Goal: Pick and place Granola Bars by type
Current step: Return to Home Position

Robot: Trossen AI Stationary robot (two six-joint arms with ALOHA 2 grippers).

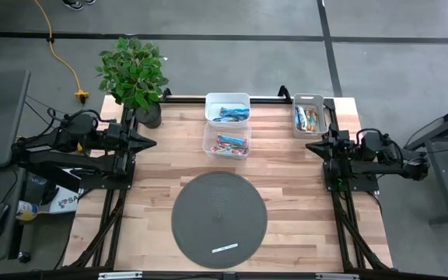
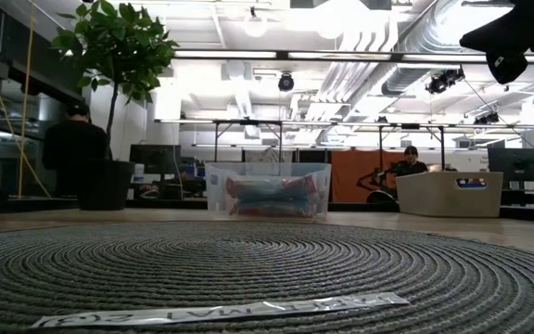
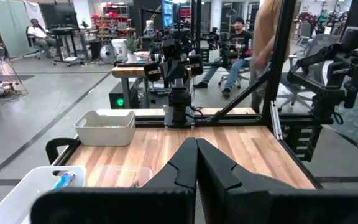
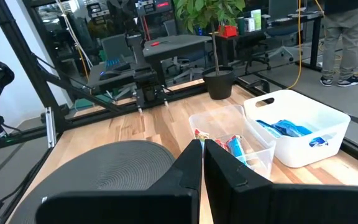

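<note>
At opposite table [image 1: 302, 194] edges, both end effectors [image 1: 154, 143] [image 1: 309, 145].

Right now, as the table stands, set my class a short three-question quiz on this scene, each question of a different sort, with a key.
1. Short answer: what do the left gripper and the right gripper hold?
2. True or false: only a white strip lies on the round mat.
3. Multiple choice: the red-pink bars are A) on the round mat, B) in the transparent bin, C) in the left gripper.

Key: 1. Nothing; both are shut, at the table's sides. 2. True. 3. B.
</note>
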